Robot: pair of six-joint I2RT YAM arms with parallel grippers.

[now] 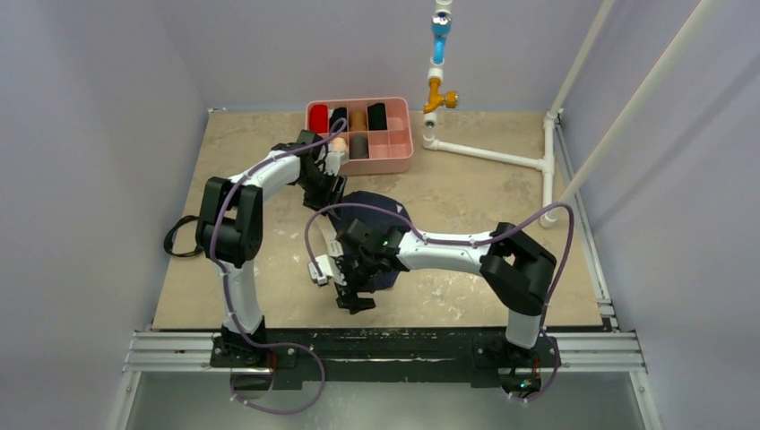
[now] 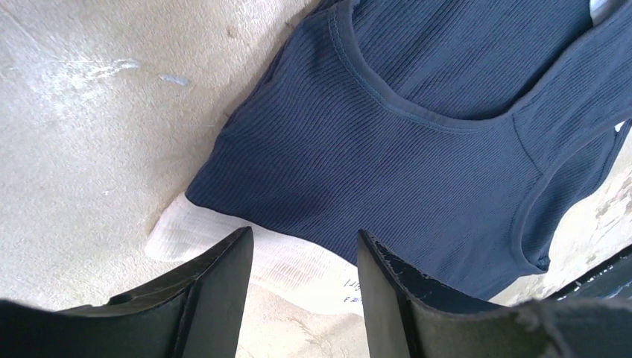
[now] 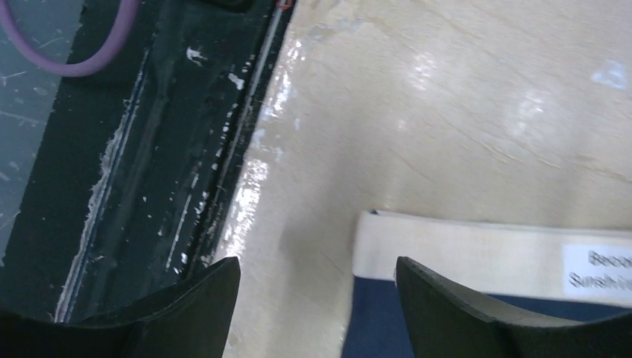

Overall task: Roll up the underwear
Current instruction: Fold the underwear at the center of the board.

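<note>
underwear, just beyond left claw, right claw

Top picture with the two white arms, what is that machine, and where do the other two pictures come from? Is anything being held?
That is a robot: a left arm and a right arm bolted at the near edge of a table, seen from overhead. The other pictures come from cameras on each wrist; the black shapes are the left gripper and right gripper. Navy underwear with a cream waistband lies on the table. A pink tray of fabric rolls sits at the far edge. Both grippers are open, holding nothing.
</note>
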